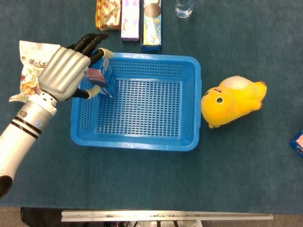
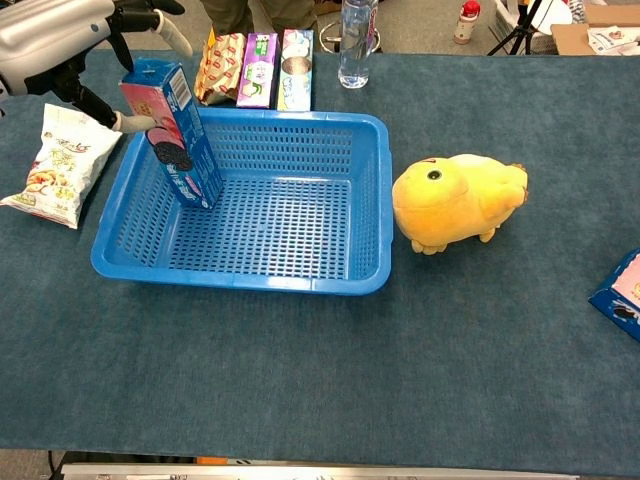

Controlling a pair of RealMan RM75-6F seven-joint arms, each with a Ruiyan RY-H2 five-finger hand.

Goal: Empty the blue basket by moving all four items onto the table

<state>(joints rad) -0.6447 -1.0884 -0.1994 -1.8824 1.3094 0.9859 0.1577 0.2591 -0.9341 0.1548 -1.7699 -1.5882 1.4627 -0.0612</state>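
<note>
The blue basket [image 1: 137, 144] [image 2: 240, 278] sits at the middle left of the table. One item shows inside it: a blue cookie box [image 1: 102, 79] [image 2: 178, 135] standing on end against the basket's left wall, leaning slightly. My left hand [image 1: 63, 74] [image 2: 58, 27] grips the box near its top, with the thumb on one side and the fingers over the other. On the table outside the basket lie a yellow plush duck [image 1: 234, 100] [image 2: 458, 200], a white snack bag [image 1: 32, 66] [image 2: 58, 168] and a blue packet [image 1: 298, 142] [image 2: 620, 292] at the right edge. My right hand shows in neither view.
At the back edge lie a gold packet [image 1: 108, 14], a purple box [image 1: 130, 19] and a pale box [image 1: 152, 23], with a clear bottle [image 1: 184, 7] [image 2: 355, 40] beside them. Bare blue cloth stretches in front of the basket.
</note>
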